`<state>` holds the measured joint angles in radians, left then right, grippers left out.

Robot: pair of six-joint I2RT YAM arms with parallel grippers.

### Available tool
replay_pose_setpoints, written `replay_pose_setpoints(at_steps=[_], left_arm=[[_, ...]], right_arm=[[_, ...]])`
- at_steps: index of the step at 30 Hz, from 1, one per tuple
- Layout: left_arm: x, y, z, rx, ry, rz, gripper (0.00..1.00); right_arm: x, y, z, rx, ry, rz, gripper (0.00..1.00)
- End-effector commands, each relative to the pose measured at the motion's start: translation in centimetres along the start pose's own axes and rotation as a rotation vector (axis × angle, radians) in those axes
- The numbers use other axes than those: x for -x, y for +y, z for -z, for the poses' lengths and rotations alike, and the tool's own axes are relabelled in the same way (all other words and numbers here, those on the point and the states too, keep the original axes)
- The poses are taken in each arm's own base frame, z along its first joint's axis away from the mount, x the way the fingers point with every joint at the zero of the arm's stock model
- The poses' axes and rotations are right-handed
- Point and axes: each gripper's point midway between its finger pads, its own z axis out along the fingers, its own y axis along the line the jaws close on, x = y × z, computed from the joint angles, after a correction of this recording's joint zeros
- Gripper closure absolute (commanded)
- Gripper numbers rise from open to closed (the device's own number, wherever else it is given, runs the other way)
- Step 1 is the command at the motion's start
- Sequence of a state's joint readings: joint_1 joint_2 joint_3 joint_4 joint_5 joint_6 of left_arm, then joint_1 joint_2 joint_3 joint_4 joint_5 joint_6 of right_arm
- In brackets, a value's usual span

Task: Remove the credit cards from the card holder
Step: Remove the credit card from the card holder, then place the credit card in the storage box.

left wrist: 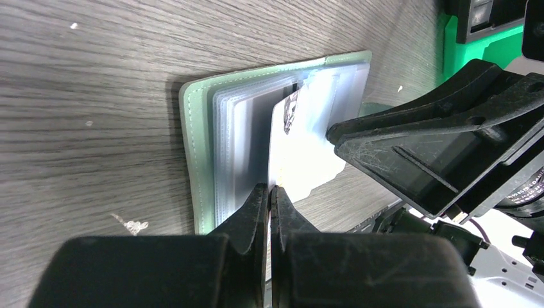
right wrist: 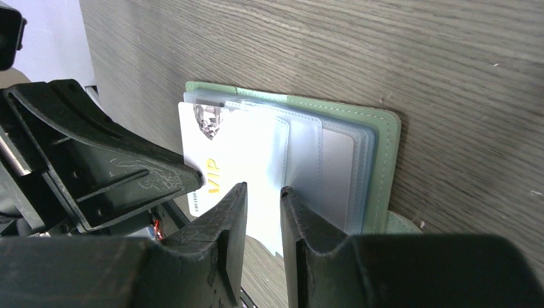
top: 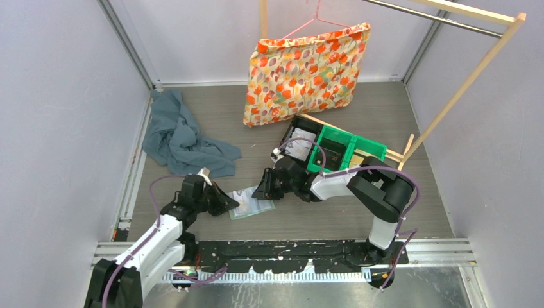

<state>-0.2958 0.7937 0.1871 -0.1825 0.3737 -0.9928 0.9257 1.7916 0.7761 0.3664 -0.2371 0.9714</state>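
On the worktop [left wrist: 96, 77], between both arms, the card holder [left wrist: 192, 160] lies open. Left tool [left wrist: 270, 187] is clamped on the edge of a white credit card [left wrist: 298, 160] protruding from a clear pocket [left wrist: 333, 96]. Right tool [right wrist: 263, 192] stands narrowly parted over the pockets; grip undetermined.

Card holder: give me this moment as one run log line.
left jaws: shut on card edge | right jaws: apart, over holder | card: partly out | holder: open, flat on table
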Motion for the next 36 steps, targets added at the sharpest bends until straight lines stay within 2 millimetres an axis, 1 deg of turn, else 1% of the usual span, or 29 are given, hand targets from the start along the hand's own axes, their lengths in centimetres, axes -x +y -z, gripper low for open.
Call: replay_pose_setpoints(at_steps=[1,7,10,13,15,17,22,24,25,26,27,29,30,32,33,34,36], left_arm=[[1.3,1.5,0.8,0.103,-0.069,-0.027,0.99],[2.2,1.3,2.5,0.163,-0.091,-0.066,0.99],[2.6,0.9,2.7,0.164,-0.104,-0.053,0.99],[3.3,-0.2,3.4,0.168,-0.115,-0.063,0.99],[4.1,-1.7,4.1,0.150,-0.129,-0.078,1.00],[4.4,-2.8,4.3,0.129,-0.124,-0.087,0.99],[4.8,-8.4,4.5,-0.063,-0.062,-0.110,1.00],[4.9,-11.0,4.8,-0.173,-0.042,-0.126,0.99],[4.8,-12.2,4.9,-0.233,-0.026,-0.135,0.99],[4.5,-13.5,5.2,-0.292,-0.001,-0.142,0.99],[4.2,-14.5,5.5,-0.342,0.023,-0.151,0.99],[3.8,-15.8,6.0,-0.403,0.063,-0.171,0.99],[3.8,-16.3,6.1,-0.424,0.074,-0.180,0.99],[3.4,-17.3,6.7,-0.473,0.107,-0.199,0.99],[3.4,-17.9,6.9,-0.501,0.117,-0.209,0.99],[3.2,-18.2,7.1,-0.522,0.136,-0.215,0.99],[3.0,-18.6,7.3,-0.540,0.158,-0.235,0.99]], right_arm=[[-0.8,-2.8,-0.3,-0.095,0.016,0.002,0.69],[-0.6,-2.9,0.1,-0.089,0.002,-0.001,0.69],[-0.4,-2.9,0.5,-0.085,-0.015,0.000,0.69],[0.0,-2.4,1.5,-0.066,-0.029,-0.004,0.69],[0.7,-1.5,2.7,-0.047,-0.050,0.012,0.68],[1.3,-1.0,3.8,-0.050,-0.064,0.036,0.66],[3.9,1.2,7.6,-0.002,-0.128,0.081,0.58],[4.7,2.6,9.1,0.059,-0.154,0.092,0.51],[5.2,3.5,9.8,0.110,-0.167,0.088,0.48],[5.3,4.4,10.8,0.180,-0.169,0.076,0.43],[5.9,5.2,11.6,0.238,-0.192,0.062,0.37],[7.0,6.9,13.1,0.340,-0.221,0.040,0.32],[7.3,7.6,13.5,0.373,-0.221,0.039,0.30],[7.4,8.3,13.3,0.411,-0.196,0.022,0.29],[7.7,9.2,13.5,0.457,-0.195,0.003,0.29],[7.8,9.6,13.4,0.485,-0.190,-0.017,0.28],[7.8,9.8,13.0,0.510,-0.176,-0.045,0.28]])
